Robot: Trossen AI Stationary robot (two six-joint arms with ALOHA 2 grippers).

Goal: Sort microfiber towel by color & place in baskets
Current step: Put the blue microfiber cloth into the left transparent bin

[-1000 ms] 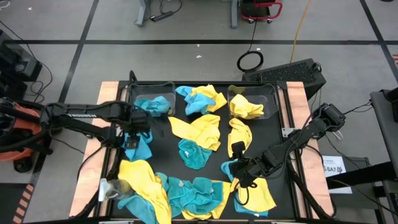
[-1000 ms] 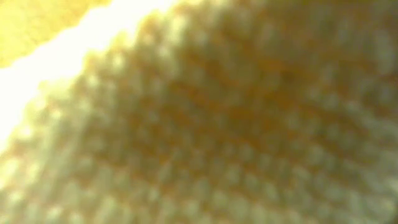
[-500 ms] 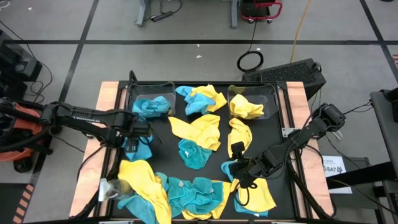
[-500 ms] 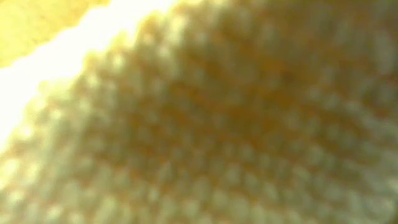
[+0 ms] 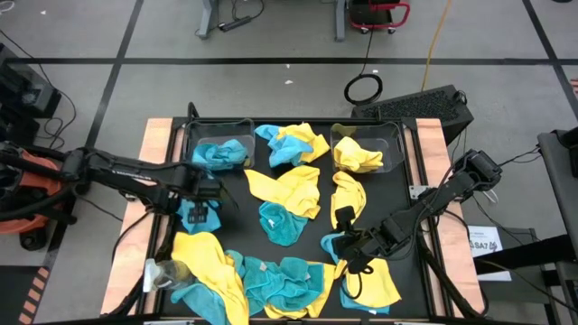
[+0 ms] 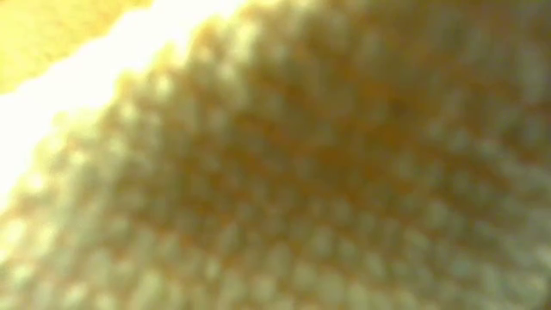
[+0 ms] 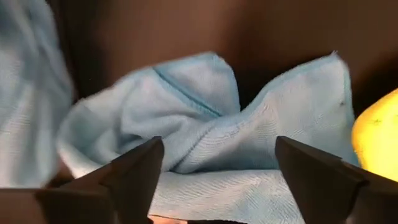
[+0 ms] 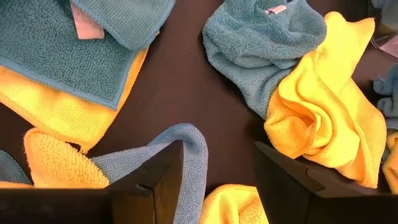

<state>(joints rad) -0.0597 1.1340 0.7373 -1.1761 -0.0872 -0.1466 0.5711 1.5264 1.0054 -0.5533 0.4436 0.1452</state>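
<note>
Baskets first: two clear rectangular plastic bins are set along the upper edge of the black tray (image 5: 237,206). The left clear bin (image 5: 192,137), upper left of centre in the high view, holds a crumpled teal-blue microfiber towel (image 5: 219,153); the right clear bin (image 5: 395,137), upper right of centre, holds a bunched bright yellow microfiber towel (image 5: 356,157).

Loose towels are scattered over the rest of the tray: a mixed teal-and-yellow heap (image 5: 291,143) between the bins, a spread yellow towel (image 5: 287,189) at centre with a teal one (image 5: 282,226) just below it, and an overlapping row of both colours along the lower edge. An exact count cannot be made from the overlaps.

The left gripper (image 5: 200,209) is seen at mid-left, its jaws spread wide with nothing held, over a rumpled teal towel (image 7: 249,143). The right gripper (image 5: 341,246) is low at lower right of centre, jaws parted and empty, above a teal towel edge (image 8: 186,149) and a yellow fold (image 8: 323,118).

The low view is wholly blocked by yellow towel fabric (image 6: 310,172) pressed against the lens.
</note>
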